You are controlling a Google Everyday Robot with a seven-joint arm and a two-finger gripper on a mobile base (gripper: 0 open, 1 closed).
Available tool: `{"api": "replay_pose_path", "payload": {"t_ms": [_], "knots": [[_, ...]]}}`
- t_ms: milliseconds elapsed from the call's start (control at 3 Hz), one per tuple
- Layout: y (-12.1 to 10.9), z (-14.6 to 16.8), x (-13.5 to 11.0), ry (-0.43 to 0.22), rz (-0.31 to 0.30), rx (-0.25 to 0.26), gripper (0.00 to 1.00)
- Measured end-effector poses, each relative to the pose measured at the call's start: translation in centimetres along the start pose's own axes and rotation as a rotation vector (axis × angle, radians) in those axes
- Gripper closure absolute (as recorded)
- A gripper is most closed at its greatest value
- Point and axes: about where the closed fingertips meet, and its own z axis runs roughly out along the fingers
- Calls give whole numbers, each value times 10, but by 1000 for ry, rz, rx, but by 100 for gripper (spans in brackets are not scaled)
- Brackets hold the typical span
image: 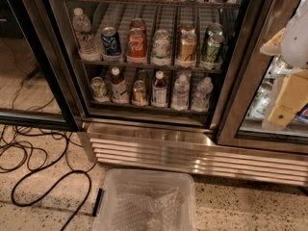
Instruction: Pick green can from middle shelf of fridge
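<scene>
The fridge (pixel 192 155) stands open in the camera view, with wire shelves behind its dark door frame. The middle shelf (pixel 147 64) holds a row of drinks: a water bottle, a blue can, a red can, a white-and-green can, a gold can, and at the right end the green can (pixel 211 47), upright with a second dark can behind it. My gripper (pixel 285 102), cream and white, hangs at the right edge of the view in front of the right glass door. It is to the right of the green can, lower, and apart from it.
The rack below (pixel 150 106) holds small bottles and cans. A clear plastic bin (pixel 144 201) with bubble wrap sits on the floor before the louvred grille. Black cables (pixel 43 172) trail over the speckled floor at left. The open left door (pixel 29 114) juts out.
</scene>
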Motion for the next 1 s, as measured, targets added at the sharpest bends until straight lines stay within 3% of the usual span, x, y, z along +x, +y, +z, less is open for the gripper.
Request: {"api": "replay_pose_path", "payload": {"t_ms": [333,667,1000], "knots": [[0,0,0,0,0,0,0],[-1,10,1,-17,49,25,0],[2,42,15,-43,214,52,0]]}}
